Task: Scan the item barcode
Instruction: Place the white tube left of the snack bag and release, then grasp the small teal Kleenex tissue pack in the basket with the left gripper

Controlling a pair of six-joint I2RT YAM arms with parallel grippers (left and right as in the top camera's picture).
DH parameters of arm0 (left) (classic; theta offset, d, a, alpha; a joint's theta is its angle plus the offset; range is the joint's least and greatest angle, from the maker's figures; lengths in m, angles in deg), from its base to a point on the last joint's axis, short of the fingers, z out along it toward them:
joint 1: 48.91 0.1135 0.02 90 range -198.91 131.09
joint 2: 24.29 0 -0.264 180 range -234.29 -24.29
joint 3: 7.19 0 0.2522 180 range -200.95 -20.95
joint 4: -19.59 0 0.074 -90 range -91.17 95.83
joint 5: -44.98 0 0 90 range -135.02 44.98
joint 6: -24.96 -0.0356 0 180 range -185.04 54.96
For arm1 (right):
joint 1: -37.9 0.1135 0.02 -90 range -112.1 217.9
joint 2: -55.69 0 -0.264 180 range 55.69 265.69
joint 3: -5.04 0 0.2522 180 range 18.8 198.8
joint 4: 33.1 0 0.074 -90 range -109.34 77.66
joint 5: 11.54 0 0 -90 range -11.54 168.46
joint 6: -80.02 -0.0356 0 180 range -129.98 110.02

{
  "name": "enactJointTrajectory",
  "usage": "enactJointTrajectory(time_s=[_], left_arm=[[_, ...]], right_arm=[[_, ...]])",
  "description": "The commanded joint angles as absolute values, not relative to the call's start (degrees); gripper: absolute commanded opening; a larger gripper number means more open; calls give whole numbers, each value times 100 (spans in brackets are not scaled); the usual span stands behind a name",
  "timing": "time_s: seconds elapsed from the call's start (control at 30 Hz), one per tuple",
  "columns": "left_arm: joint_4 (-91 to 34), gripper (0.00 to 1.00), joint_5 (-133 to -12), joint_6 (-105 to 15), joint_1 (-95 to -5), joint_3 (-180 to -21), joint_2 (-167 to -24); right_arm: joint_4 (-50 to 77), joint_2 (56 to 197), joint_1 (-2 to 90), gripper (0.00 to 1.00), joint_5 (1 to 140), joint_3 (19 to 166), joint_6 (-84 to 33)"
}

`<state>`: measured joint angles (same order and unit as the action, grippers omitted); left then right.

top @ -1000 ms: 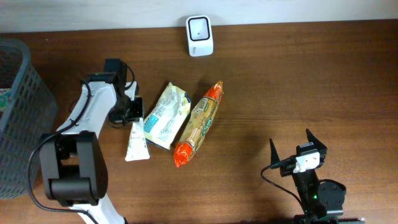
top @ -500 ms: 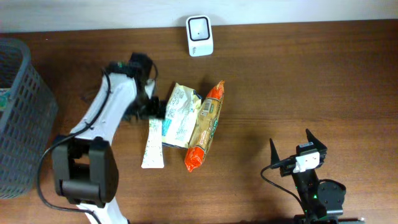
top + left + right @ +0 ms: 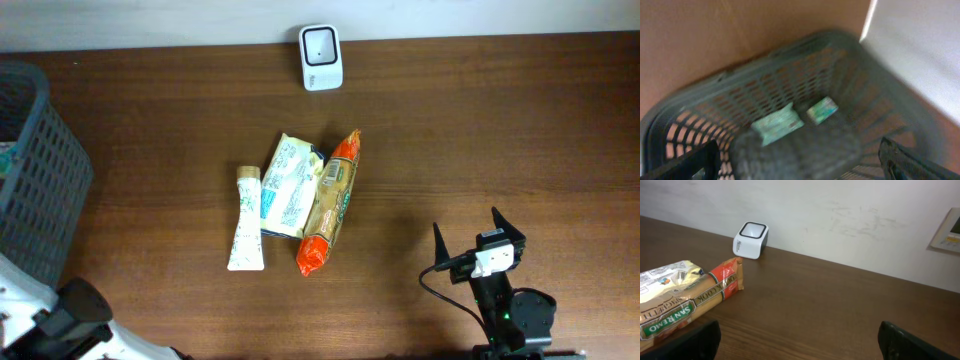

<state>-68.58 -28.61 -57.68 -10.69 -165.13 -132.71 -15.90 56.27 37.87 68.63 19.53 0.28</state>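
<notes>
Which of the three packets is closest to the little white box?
The orange spaghetti packet, rightmost of the three; its top end reaches nearest the white scanner. The cream tube lies farthest.

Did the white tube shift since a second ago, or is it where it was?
Yes. The white tube has slid right, nearer the line of the scanner at the table's far edge, and lies beside the green-and-white packet.

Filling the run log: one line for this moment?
left gripper open, facing basket | right gripper open | tube, pouch, spaghetti on table | scanner free
</notes>
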Motion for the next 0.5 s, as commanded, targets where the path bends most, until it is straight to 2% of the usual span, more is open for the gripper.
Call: enactJointTrajectory(time_s=[0.0, 0.07, 0.17, 0.3, 0.47], left_arm=[[-6023, 99, -3488, -7228, -783, -15158, -13308], [-5298, 100, -3519, -7587, -667, -14177, -13310], [-4445, 91, -3982, -8918, -630, -13095, -13439], [-3897, 96, -4186, -9066, -610, -13051, -14187], [-3138, 97, -4498, -9368, -615, -13067, -14934]], right_arm=[[-1570, 5590, 3750, 99, 6837, 1912, -37], [-1570, 5590, 3750, 99, 6837, 1912, -37], [-1570, 5590, 3750, 99, 6837, 1912, -37], [-1570, 5590, 3750, 99, 6837, 1912, -37], [-1570, 5590, 3750, 99, 6837, 1912, -37]])
